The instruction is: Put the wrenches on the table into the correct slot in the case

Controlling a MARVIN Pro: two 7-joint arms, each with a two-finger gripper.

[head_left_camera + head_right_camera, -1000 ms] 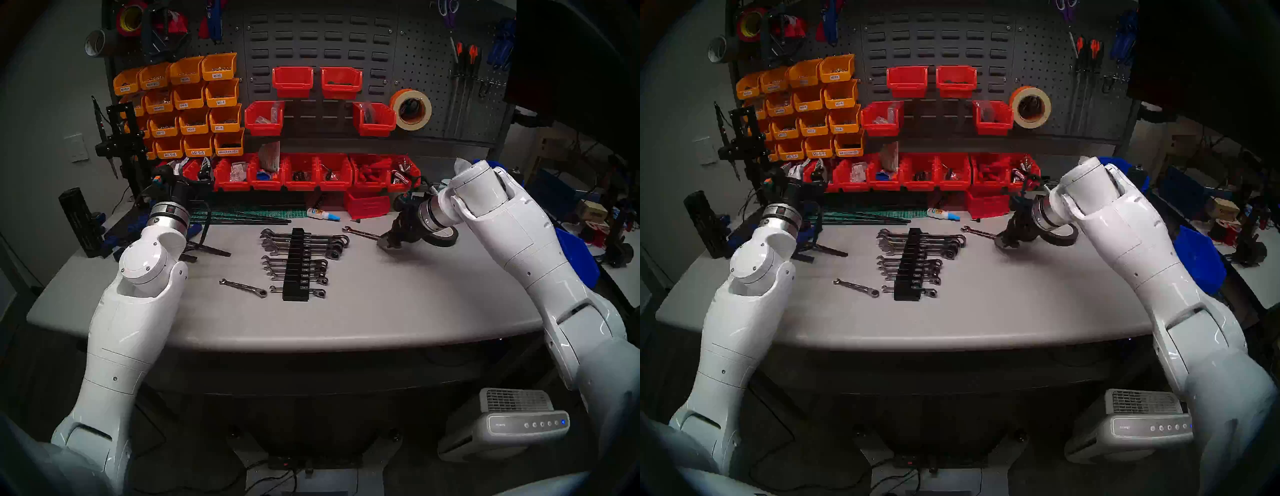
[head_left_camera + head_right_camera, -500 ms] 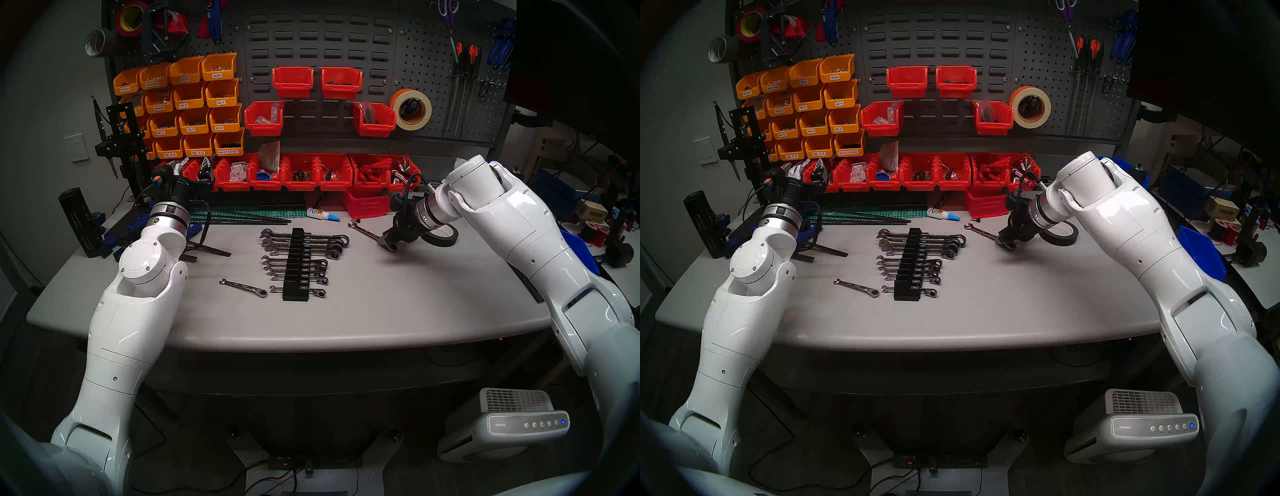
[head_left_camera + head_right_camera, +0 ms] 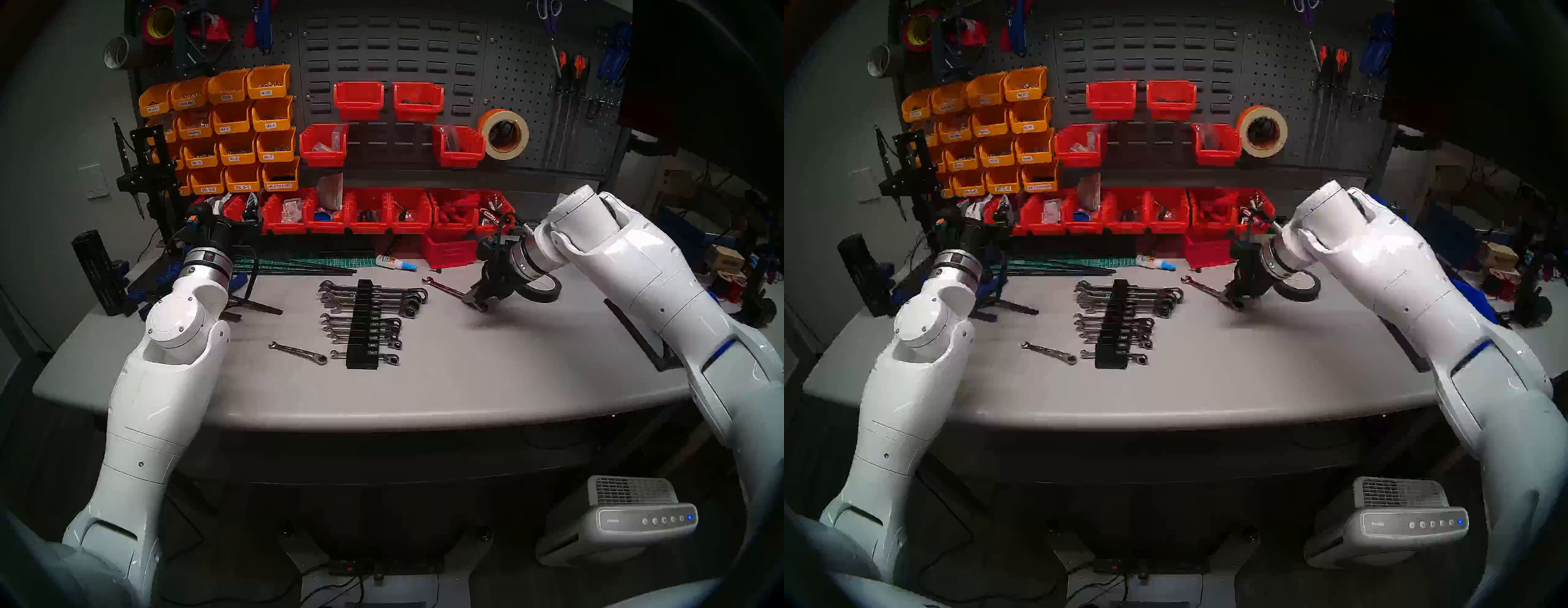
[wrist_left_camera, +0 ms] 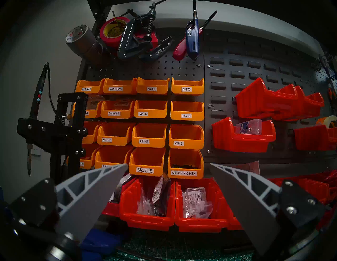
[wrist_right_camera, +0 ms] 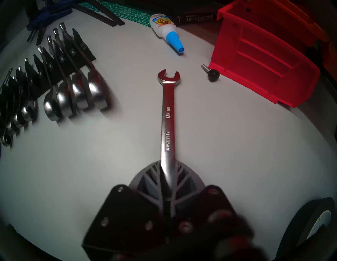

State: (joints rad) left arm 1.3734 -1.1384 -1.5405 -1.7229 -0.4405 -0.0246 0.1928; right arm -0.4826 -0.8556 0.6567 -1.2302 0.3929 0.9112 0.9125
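Head stereo left shows the grey table [image 3: 466, 382] with the black case [image 3: 363, 325] near its middle, white size labels down its slots, too small to read here. A shorter wrench [image 3: 298, 353] lies loose just left of the case's near end. The long wrench [image 3: 445, 287] lies to the right of the case, its far end at the right gripper [image 3: 476, 300]. An air purifier [image 3: 628, 520] below the table has a brand mark that I cannot read here.

Head stereo right gives nearly the same: case [image 3: 1115, 327], shorter wrench [image 3: 1049, 352], long wrench [image 3: 1202, 286] meeting the right gripper [image 3: 1230, 299].

Left wrist: the left gripper [image 4: 168, 165] stands wide apart and empty, facing yellow bins [image 4: 149, 134] labelled M3X5X4, M3X8 BAD, M3X8, M3X6, M4X4X6, M4-6, M3-4, M3-12, M3-8, M3-6, M2.5-5 and M4-0.7 X 6 HEX. A tape roll [image 4: 78, 36] reads 3M.

Right wrist: the right gripper [image 5: 166, 164] has its grey fingers [image 5: 147, 178] pressed together around the long wrench [image 5: 168, 116], stamped 1/2 IN; the brand is blurred. A glue bottle [image 5: 165, 27] lies beyond the open jaw, a red bin [image 5: 260, 54] to the right.
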